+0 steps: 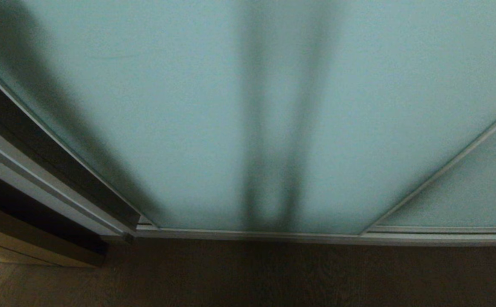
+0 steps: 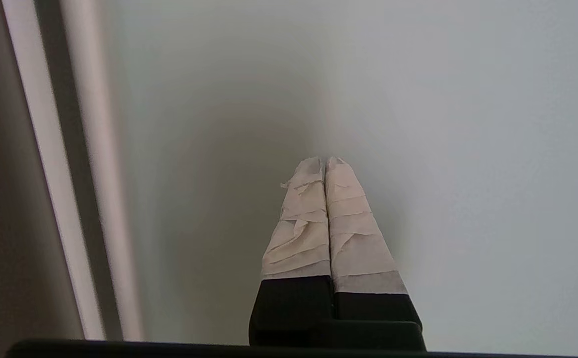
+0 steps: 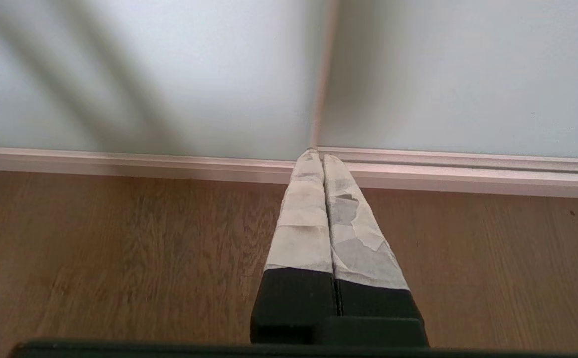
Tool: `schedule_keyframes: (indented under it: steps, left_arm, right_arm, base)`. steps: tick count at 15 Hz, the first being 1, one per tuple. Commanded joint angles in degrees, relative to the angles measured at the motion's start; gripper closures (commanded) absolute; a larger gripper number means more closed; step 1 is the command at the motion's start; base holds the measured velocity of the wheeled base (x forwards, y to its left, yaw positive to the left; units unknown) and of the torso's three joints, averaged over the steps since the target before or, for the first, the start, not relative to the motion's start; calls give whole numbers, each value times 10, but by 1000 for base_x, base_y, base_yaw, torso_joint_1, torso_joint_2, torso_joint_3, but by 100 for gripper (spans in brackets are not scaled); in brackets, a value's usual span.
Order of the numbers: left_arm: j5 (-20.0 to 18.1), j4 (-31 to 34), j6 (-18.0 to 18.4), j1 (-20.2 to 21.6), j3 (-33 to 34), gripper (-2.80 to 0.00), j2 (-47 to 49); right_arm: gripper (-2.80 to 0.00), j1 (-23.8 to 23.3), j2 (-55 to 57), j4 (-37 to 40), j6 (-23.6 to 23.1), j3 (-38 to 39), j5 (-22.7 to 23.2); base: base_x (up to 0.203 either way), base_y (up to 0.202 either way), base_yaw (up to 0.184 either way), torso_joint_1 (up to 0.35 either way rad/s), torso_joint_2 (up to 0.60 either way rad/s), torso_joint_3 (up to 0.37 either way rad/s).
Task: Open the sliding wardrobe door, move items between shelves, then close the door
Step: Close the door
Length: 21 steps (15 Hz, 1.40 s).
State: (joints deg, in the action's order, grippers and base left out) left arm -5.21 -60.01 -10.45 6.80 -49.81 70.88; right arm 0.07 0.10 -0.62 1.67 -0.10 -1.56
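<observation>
Wooden floor (image 3: pixel 120 258) runs up to a wardrobe whose sliding door (image 1: pixel 196 111), a tall frosted pale panel, stands nearly shut across the bay, a narrow dark gap open at its left edge; the bags and shelves behind it cannot be seen. Beside that door's upright left frame edge (image 2: pixel 45 164), the left gripper (image 2: pixel 324 161) points at the glass with its taped fingers pressed together, holding nothing. This arm looks nearer the edge. The right gripper (image 3: pixel 317 154), likewise clenched and empty, hangs low by the door's bottom rail (image 3: pixel 120 159).
</observation>
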Motion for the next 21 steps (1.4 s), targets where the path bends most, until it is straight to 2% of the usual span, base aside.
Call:
schedule_keyframes:
  steps: [1,2,4,7,9,10,12,16,19,21]
  left_arm:
    - [-3,47,-3,1,7,0,-46]
    - [-7,98,-3,1,23,0,-63]
    - [-23,161,-2,0,58,0,-99]
    - [-81,214,-1,0,157,0,-154]
    - [-96,240,3,0,229,0,-193]
    - [-92,247,5,0,260,0,-212]
    - [-60,250,20,0,324,0,-254]
    - [-37,264,76,1,416,0,-390]
    - [-32,341,114,1,452,0,-528]
    - [-5,349,132,1,491,0,-551]
  right_arm:
    - [0,0,1,0,0,0,0]
    - [0,0,1,0,0,0,0]
    - [0,0,1,0,0,0,0]
    - [0,0,1,0,0,1,0]
    - [0,0,0,0,0,0,0]
    - [0,0,1,-1,0,0,0]
    - [0,0,0,0,0,0,0]
    - [0,0,0,0,0,0,0]
    - [0,0,0,0,0,0,0]
    - [0,0,1,0,0,0,0]
  base:
    - [0,0,0,0,0,0]
    - [0,0,0,0,0,0]
    - [0,0,0,0,0,0]
    - [0,0,0,0,0,0]
    - [0,0,0,0,0,0]
    - [0,0,0,0,0,0]
    - [0,0,0,0,0,0]
    - [0,0,0,0,0,0]
    - [0,0,0,0,0,0]
    - [0,0,0,0,0,0]
